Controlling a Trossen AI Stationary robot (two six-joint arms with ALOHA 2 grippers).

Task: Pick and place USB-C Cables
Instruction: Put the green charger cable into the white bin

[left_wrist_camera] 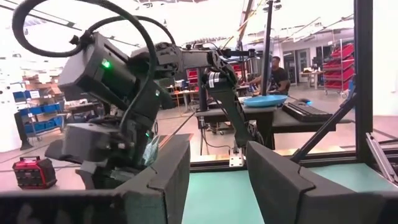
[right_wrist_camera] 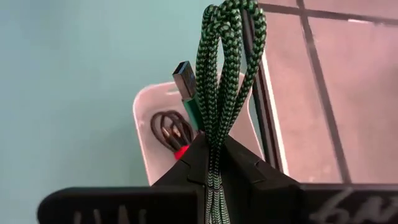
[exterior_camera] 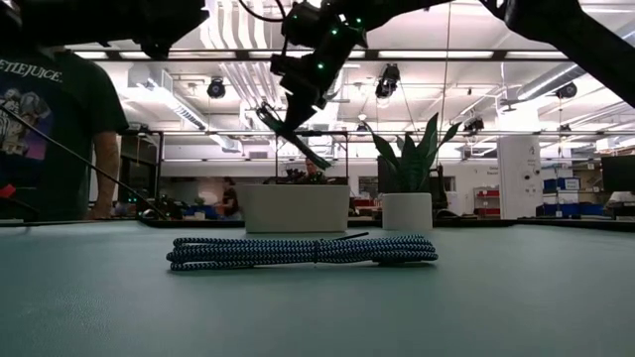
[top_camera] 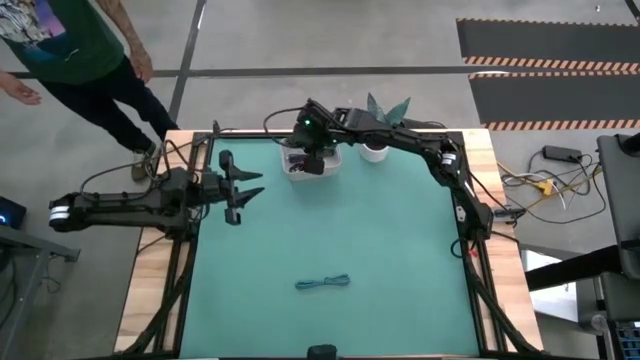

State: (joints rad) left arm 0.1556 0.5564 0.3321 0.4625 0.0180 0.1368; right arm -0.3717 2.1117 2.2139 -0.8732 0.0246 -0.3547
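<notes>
My right gripper (top_camera: 312, 160) hovers over a white tray (top_camera: 297, 170) at the table's far middle and is shut on a green braided cable bundle (right_wrist_camera: 224, 68). A dark coiled cable (right_wrist_camera: 169, 129) with a red tie lies inside the tray (right_wrist_camera: 146, 106). The teal-blue cable bundle (top_camera: 322, 283) lies flat on the mat near the table's near edge, and it is also seen in the low view (exterior_camera: 303, 251). My left gripper (top_camera: 243, 190) waits open at the table's left side, touching nothing. My right gripper pinches the green bundle between its two fingers (right_wrist_camera: 249, 165), several strands together, on a stretch (right_wrist_camera: 215, 146) away from the looped end (right_wrist_camera: 231, 12). The fingers point down from above. The bundle hangs below them (exterior_camera: 298, 139), slanted, clear of the tray, with a metal plug (right_wrist_camera: 185, 78) beside it.
A white pot (top_camera: 375, 152) with a spiky plant (top_camera: 387, 105) stands just right of the tray. A person (top_camera: 75, 50) stands beyond the table's far left corner. Bare green mat (top_camera: 330, 230) stretches between the tray and the teal-blue cable.
</notes>
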